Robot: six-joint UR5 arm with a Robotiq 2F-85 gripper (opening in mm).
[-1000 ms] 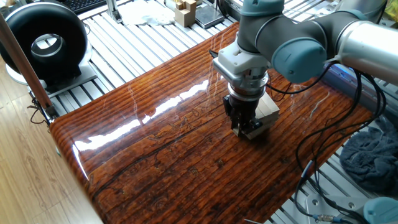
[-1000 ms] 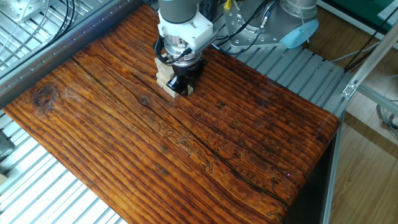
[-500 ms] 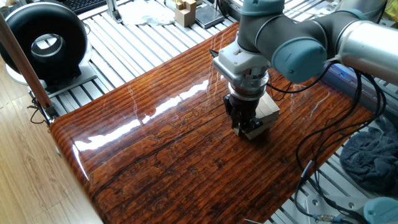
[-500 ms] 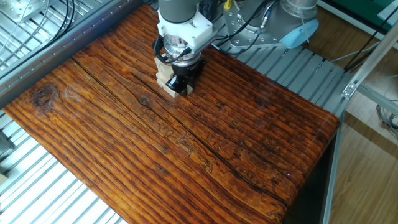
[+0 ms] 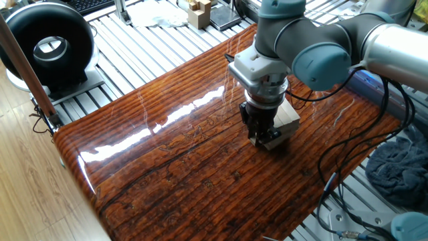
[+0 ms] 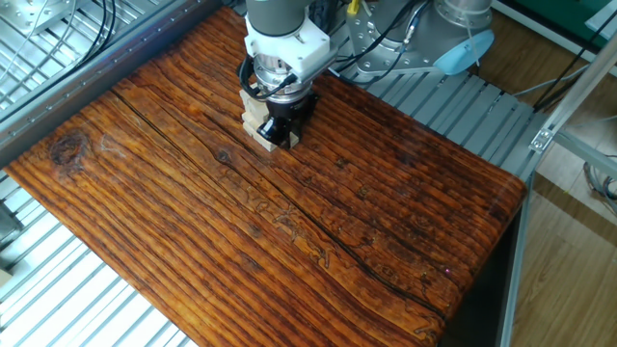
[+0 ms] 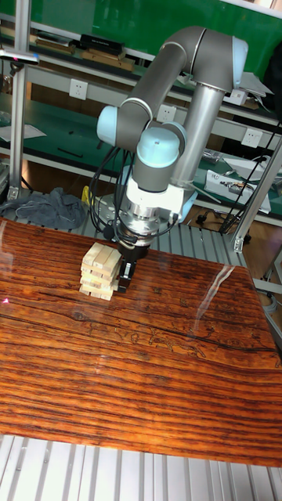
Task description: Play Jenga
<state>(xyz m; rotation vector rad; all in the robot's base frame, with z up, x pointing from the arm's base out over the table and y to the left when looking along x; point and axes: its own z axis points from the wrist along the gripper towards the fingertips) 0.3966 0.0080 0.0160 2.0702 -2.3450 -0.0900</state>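
Note:
The Jenga tower (image 7: 97, 271) is a short stack of pale wooden blocks near the table's far edge, also seen in one fixed view (image 5: 290, 115) and the other (image 6: 252, 114). My gripper (image 7: 125, 279) points straight down with its dark fingers pressed against the tower's side, reaching to its lower layers. In one fixed view the gripper (image 5: 263, 136) hides most of the stack, and a pale block end (image 5: 275, 138) shows right at the fingertips. In the other fixed view the gripper (image 6: 279, 130) stands over a low block end (image 6: 271, 143). The fingers read as one dark mass, so their gap is hidden.
The tower stands on a glossy striped wooden table (image 5: 167, 161). A black ring-shaped device (image 5: 47, 40) sits beyond the table's left corner. A grey cloth (image 5: 401, 167) lies off the right side. Cables (image 5: 334, 161) hang from the arm near the table edge.

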